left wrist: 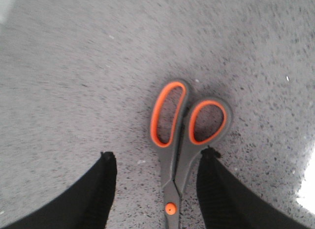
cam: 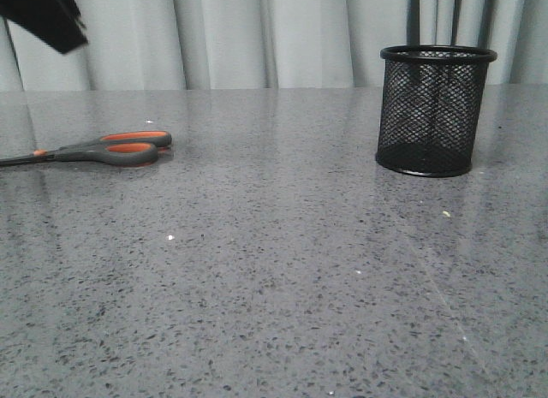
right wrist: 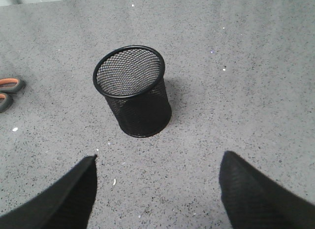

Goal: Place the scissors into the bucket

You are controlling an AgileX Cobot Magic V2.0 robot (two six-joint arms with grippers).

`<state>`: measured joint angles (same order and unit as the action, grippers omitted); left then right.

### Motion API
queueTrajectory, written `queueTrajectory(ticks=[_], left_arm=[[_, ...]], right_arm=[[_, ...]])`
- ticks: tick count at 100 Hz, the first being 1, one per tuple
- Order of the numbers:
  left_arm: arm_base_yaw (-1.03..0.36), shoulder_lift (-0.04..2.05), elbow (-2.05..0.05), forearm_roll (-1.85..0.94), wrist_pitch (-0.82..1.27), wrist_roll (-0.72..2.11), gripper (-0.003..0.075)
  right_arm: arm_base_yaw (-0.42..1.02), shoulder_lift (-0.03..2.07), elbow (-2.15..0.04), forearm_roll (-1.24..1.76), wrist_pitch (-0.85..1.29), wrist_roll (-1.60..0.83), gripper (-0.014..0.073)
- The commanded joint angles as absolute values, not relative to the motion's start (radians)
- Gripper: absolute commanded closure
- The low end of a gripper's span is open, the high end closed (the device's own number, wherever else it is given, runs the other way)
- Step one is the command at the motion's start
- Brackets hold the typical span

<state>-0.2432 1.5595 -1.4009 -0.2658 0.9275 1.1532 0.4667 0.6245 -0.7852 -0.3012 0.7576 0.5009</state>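
Both left fingers [left wrist: 93,189] hang spread above, straddling the flat-lying scissors [left wrist: 179,135].

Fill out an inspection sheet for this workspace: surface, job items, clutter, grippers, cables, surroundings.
Surface: grey speckled table, glossy, with a few small pale crumbs.
Scissors: lying flat at the left, closed, handles pointing toward the bucket side.
Bucket: upright at the right, apart from the scissors, nothing seen inside.
Clutter: nothing seen beyond the crumbs.
Left gripper: open, above the scissors, fingers either side of the shank near the pivot, no grip seen.
Right gripper: open, holding nothing, short of the bucket.
Cables: nothing seen.
Surroundings: pale pleated curtain behind the table.
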Motion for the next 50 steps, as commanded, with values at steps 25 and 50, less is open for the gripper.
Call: queueTrajectory(ticks=[25, 50], left_arm=[[-0.251, 1.619, -1.503, -0.186, 0.967, 1.227, 0.0369], [-0.231, 1.647, -1.503, -0.214, 1.091, 1.268, 0.0369]], right_arm=[[0.469, 0.633, -0.821, -0.333, 0.680, 0.490, 0.0116], [0.469, 0.633, -0.821, -0.333, 0.678, 0.490, 0.0117]])
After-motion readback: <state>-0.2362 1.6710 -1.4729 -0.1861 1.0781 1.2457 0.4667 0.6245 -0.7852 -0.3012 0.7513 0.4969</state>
